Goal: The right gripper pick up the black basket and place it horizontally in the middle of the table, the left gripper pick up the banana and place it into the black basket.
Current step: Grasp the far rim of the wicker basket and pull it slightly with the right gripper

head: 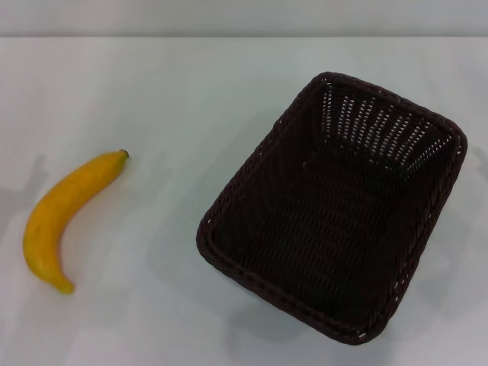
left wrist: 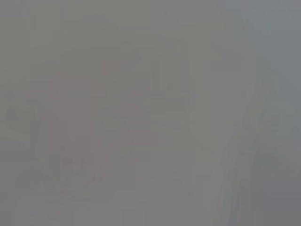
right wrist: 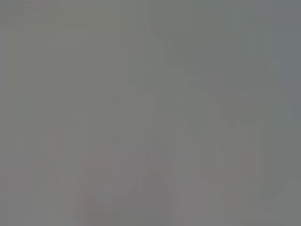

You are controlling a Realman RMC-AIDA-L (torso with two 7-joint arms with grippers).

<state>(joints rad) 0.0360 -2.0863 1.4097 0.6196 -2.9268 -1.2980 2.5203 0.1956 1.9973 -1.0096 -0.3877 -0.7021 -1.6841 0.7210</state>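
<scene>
The black basket (head: 335, 206) is a large dark woven wicker basket standing on the white table (head: 175, 91), right of the middle and turned at an angle, with nothing inside it. The banana (head: 65, 213) lies flat on the table at the left, its dark stem tip pointing toward the back and right. A stretch of bare table separates the banana from the basket. Neither the left gripper nor the right gripper shows in the head view. Both wrist views show only a plain grey field with no object in them.
The table's far edge runs along the top of the head view against a pale wall (head: 244, 15). Bare table lies between the banana and the basket, and behind both.
</scene>
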